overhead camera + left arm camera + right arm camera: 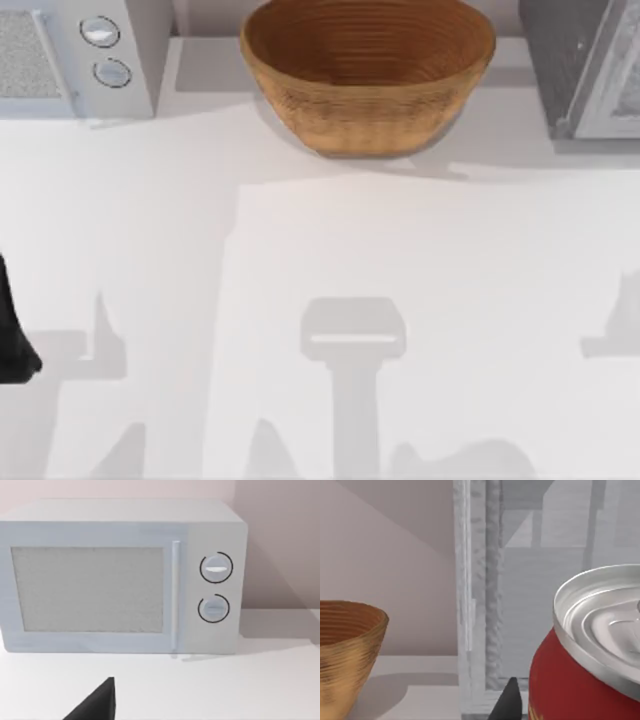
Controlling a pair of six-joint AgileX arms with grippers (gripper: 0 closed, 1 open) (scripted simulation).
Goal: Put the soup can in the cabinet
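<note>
A white table carried a white microwave at its far left, a woven bowl at the far centre and a grey cabinet at the far right.

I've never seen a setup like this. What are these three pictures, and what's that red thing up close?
These are three cameras on a simulated two-armed AgileX robot at a white table. One looks down from above: a woven bowl at the back, a microwave at the back left, a grey cabinet at the back right. The dark shape at the left edge is part of the left arm. The left arm's wrist camera faces the microwave. The right arm's wrist camera looks toward the cabinet, with the soup can, red with a silver lid, very close to it. Whether the gripper holds the can can't be told.
</note>
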